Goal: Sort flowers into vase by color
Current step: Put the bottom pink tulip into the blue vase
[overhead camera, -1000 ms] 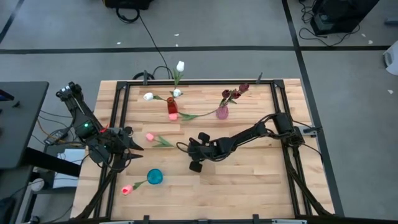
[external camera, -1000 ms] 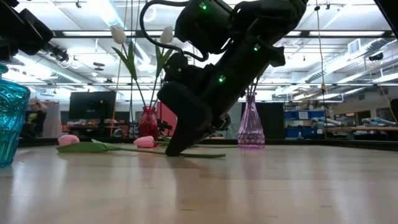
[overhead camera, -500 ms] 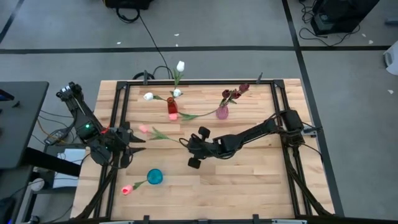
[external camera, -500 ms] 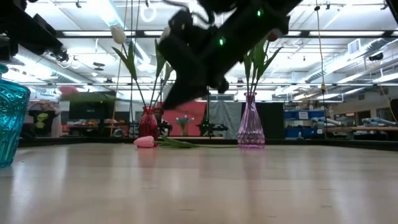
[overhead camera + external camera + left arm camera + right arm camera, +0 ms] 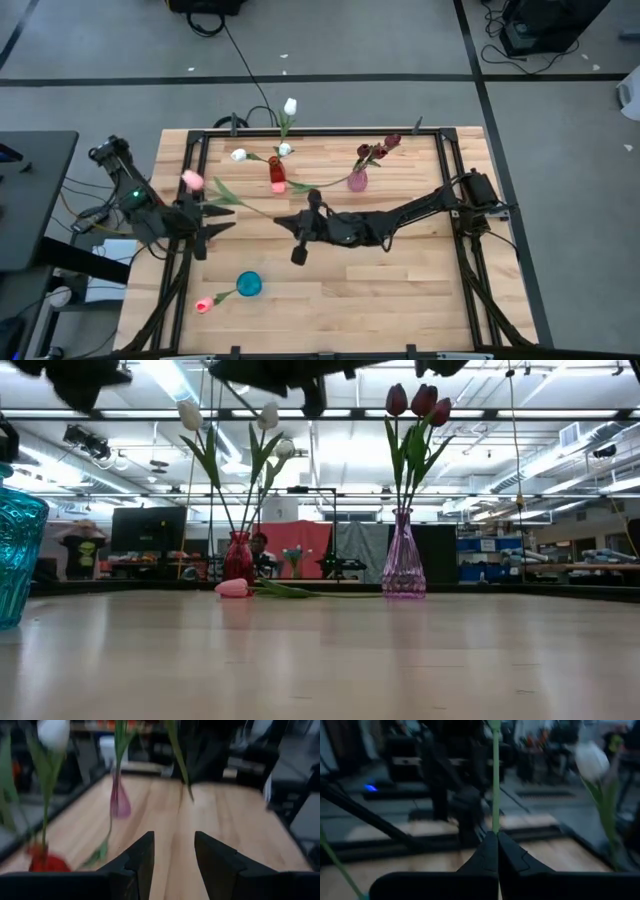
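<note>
Standing: 3 vases (image 5: pixel 276 172), red, purple, teal; 1 pink tulip (image 5: pixel 192 180) lifted.

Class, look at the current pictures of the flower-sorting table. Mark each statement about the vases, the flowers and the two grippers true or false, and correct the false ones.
1. The right gripper holds a pink tulip by its stem. True.
2. The left gripper is shut on a flower. False: its jaws are open and hold nothing.
3. The purple vase holds dark red tulips. True.
4. The red vase is empty. False: it holds white tulips.
5. The teal vase lies tipped over. False: it stands upright.
</note>
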### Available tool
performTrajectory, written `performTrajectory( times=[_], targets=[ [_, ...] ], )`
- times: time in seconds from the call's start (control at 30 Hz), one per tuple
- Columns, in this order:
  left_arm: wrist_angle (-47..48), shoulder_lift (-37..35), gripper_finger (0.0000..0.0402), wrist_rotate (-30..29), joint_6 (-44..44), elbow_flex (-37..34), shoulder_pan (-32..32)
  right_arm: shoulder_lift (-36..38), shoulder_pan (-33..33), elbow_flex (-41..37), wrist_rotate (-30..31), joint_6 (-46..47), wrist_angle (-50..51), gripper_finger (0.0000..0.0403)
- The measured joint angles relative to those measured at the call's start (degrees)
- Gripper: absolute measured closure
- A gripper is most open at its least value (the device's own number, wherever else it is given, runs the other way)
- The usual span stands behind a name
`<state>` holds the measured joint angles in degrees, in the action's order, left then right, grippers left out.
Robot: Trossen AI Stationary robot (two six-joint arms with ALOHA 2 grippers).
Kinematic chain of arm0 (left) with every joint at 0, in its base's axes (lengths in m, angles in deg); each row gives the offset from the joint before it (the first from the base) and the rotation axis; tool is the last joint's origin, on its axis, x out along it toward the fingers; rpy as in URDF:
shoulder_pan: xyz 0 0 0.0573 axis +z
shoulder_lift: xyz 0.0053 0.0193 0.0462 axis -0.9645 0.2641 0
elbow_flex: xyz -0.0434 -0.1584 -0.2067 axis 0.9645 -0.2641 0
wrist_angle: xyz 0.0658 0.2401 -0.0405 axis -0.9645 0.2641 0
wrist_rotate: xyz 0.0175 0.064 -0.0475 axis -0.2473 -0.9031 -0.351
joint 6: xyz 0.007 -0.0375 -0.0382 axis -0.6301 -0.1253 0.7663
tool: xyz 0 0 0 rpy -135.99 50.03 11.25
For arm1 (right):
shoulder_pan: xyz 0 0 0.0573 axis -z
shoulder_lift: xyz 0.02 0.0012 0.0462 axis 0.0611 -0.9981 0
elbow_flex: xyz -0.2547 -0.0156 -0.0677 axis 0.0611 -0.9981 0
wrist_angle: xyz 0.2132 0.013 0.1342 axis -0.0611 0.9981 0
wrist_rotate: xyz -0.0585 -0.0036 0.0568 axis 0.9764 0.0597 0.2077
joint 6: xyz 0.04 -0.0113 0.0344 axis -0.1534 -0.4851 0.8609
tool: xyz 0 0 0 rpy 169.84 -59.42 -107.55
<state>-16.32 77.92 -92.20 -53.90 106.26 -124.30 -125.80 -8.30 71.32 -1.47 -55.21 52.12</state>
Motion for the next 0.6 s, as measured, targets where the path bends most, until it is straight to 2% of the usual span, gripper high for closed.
performTrajectory(
  times=[0.23, 0.47, 0.6],
  targets=[
    [-21.1, 0.2, 0.0254, 2.3, -20.8, 0.1, 4.5, -0.2, 1.2, 0.0, -5.7, -3.3, -7.3, 0.04],
    [-29.8, 2.0, 0.0254, 7.5, -28.0, 0.1, 9.4, -0.2, 2.2, 0.0, -7.8, -3.6, -7.9, 0.04],
    [-34.1, 4.6, 0.0254, 8.4, -29.9, 0.1, 12.1, -0.2, 2.4, 0.0, -8.6, -3.8, -7.9, 0.0399]
  ],
)
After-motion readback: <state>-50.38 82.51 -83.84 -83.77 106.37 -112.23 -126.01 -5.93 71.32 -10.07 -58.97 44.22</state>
